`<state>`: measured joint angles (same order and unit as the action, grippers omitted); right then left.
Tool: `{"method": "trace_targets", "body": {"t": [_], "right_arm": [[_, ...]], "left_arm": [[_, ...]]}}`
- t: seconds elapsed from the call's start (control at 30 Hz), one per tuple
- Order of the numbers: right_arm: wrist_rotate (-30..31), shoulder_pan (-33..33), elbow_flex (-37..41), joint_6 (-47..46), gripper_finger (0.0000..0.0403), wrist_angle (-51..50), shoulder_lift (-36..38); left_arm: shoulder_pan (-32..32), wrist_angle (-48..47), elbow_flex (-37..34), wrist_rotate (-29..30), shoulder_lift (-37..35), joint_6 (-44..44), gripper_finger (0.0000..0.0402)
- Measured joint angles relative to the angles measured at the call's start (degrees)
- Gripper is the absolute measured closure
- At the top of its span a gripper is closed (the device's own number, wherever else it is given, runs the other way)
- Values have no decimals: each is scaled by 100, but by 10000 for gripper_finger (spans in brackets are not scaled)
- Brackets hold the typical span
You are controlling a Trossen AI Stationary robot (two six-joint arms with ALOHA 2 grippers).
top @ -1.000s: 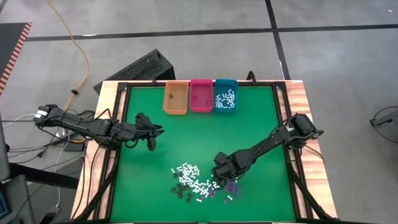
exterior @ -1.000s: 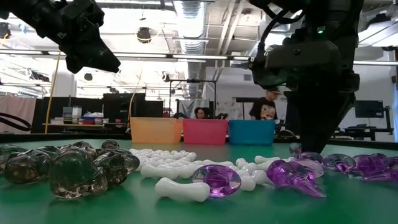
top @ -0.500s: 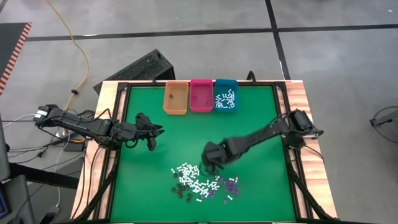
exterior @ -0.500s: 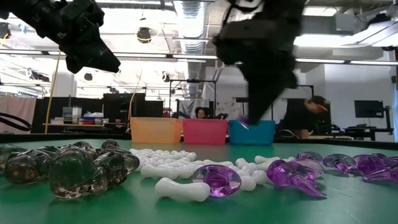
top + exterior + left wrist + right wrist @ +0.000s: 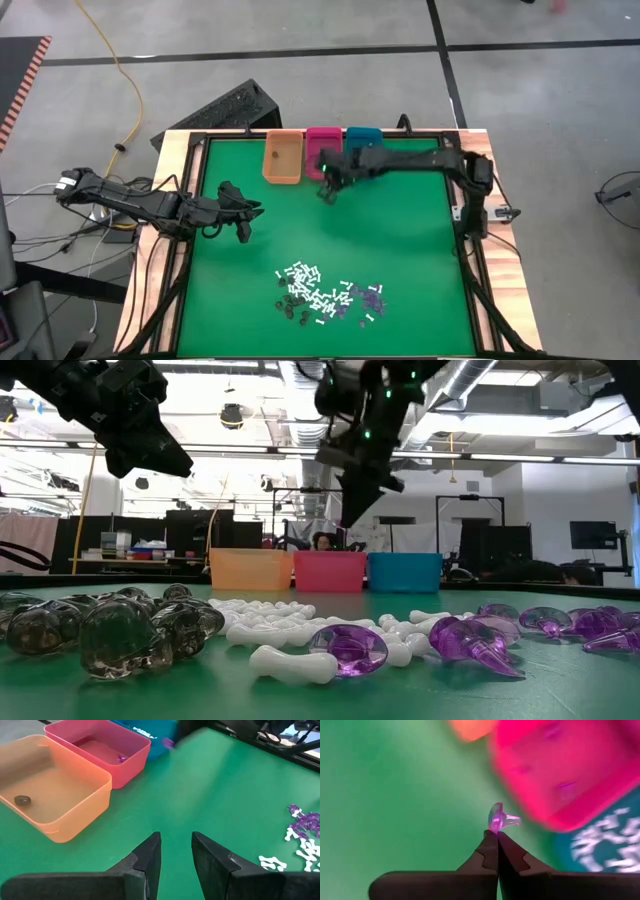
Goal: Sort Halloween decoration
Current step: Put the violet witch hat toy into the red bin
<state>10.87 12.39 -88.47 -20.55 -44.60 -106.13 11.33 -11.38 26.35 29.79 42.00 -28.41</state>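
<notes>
The right gripper (image 5: pixel 496 834) has its fingers pinched on a purple piece (image 5: pixel 501 819) that sticks out past the tips, hanging above the green bench (image 5: pixel 400 240) just short of the pink bin (image 5: pixel 322 155), which lies at about 12 o'clock from it in the high view. The left gripper (image 5: pixel 175 851), fingers parted and empty, waits at 9 o'clock, far from the pile of pieces (image 5: pixel 322 295) at 6 o'clock

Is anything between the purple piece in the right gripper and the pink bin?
Nothing visible. The right gripper is shut on the purple piece and hangs in the air just short of the pink bin, whose top is open. The left gripper waits off to the side.
</notes>
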Motion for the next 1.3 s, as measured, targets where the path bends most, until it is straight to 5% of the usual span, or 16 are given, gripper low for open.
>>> {"method": "trace_targets", "body": {"t": [0.27,0.5,0.63,0.83,1.1,1.3], "right_arm": [[-4,1104,-1,252,372,92,0],[-50,1246,2,479,306,114,0],[-599,1075,3,723,282,26,104],[-1926,-70,4,522,276,-1198,325],[-1745,-2468,670,-817,273,-1222,313],[-1389,-3402,957,-1694,246,-581,313]], "left_arm": [[-1,5,0,-4,0,-32,303],[-1,4,0,-4,0,-32,303],[0,-31,0,-4,0,-32,303],[1,-190,0,-157,0,-73,303],[1,-175,0,-183,0,-73,303],[-1,-158,0,-250,1,-5,303]]}}
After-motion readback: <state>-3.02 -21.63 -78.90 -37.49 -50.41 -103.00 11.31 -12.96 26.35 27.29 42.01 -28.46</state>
